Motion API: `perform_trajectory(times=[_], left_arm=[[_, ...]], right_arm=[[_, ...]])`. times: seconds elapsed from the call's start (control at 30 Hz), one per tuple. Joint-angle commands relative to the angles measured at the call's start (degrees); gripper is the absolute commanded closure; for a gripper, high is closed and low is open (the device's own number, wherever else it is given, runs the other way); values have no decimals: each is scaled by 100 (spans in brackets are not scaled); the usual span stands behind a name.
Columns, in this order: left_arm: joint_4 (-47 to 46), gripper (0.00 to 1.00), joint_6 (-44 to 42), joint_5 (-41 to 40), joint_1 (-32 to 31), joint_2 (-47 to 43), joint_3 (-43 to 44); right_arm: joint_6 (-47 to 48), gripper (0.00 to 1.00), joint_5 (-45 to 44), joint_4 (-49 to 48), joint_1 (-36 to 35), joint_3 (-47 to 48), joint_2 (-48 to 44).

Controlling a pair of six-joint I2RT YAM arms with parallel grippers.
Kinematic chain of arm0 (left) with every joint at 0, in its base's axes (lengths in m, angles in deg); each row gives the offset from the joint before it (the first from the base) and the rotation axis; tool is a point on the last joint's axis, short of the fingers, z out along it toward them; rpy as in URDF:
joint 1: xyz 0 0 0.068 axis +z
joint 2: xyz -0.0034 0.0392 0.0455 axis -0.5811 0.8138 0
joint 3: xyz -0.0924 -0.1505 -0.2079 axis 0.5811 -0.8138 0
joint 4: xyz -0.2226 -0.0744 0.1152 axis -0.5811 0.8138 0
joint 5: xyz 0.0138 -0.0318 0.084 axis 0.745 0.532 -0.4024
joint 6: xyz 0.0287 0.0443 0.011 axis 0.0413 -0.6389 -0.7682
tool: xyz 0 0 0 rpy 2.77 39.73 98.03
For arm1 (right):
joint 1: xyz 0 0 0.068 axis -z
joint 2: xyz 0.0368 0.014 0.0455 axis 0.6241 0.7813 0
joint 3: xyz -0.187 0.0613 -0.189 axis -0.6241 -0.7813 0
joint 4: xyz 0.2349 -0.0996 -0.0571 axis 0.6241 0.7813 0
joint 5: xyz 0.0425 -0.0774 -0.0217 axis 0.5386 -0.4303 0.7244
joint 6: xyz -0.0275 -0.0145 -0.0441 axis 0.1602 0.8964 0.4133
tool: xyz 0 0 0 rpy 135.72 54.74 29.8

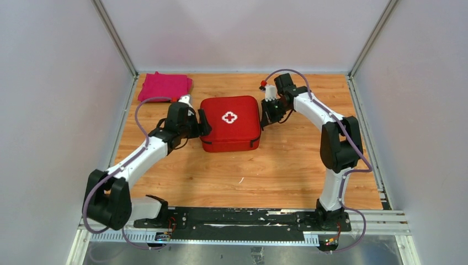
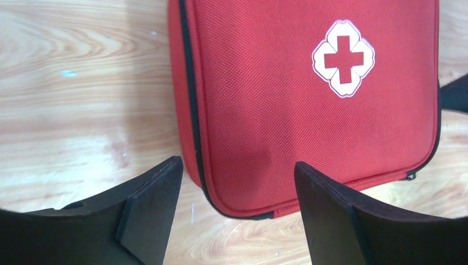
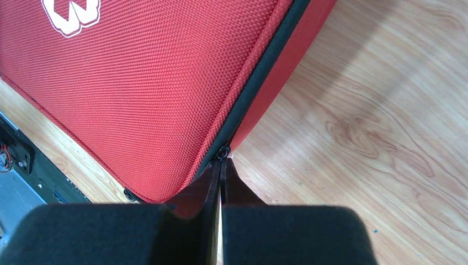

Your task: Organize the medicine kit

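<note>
The medicine kit (image 1: 229,122) is a closed red case with a white cross on its lid, lying flat mid-table. My left gripper (image 1: 203,122) is open at the kit's left side; in the left wrist view its fingers (image 2: 152,204) straddle a corner of the kit (image 2: 309,99) without touching it. My right gripper (image 1: 265,118) is at the kit's right edge. In the right wrist view it (image 3: 222,161) is shut, its tips pinching the small zipper pull (image 3: 222,152) on the black zipper line of the kit (image 3: 143,83).
A folded pink cloth (image 1: 164,86) lies at the back left corner. A second zipper slider (image 3: 129,194) shows at the kit's near corner. Grey walls enclose the wooden table (image 1: 248,176). A black rail (image 1: 243,218) runs along the near edge.
</note>
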State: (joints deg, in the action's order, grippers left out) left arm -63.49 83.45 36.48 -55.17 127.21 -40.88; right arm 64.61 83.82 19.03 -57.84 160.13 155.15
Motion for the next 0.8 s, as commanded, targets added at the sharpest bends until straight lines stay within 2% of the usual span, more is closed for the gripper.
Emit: perform_trajectory(times=[0.0, 0.17, 0.3, 0.4, 0.53, 0.63, 0.77], left_arm=[[1014, 17, -151, -1226, -22, -556, 78], [958, 11, -887, -1443, -211, -946, 350], [609, 9, -2260, -1389, -1157, -927, 575], [344, 10, -3395, -1090, -1874, -742, 538], [230, 11, -4452, -889, -2689, -364, 496], [349, 12, -4933, -948, -2969, 97, 634], [528, 14, -5234, -1077, -3026, 733, 933]], right_arm=[[37, 100, 70, 244, -173, -24, -7], [72, 100, -49, 245, -169, -106, -25], [74, 100, -53, 239, -169, -137, 46], [72, 100, -20, 233, -169, -148, 89], [80, 100, -32, 237, -165, -150, 103], [81, 100, -21, 238, -169, -143, 118], [88, 100, 5, 246, -169, -176, 112]])
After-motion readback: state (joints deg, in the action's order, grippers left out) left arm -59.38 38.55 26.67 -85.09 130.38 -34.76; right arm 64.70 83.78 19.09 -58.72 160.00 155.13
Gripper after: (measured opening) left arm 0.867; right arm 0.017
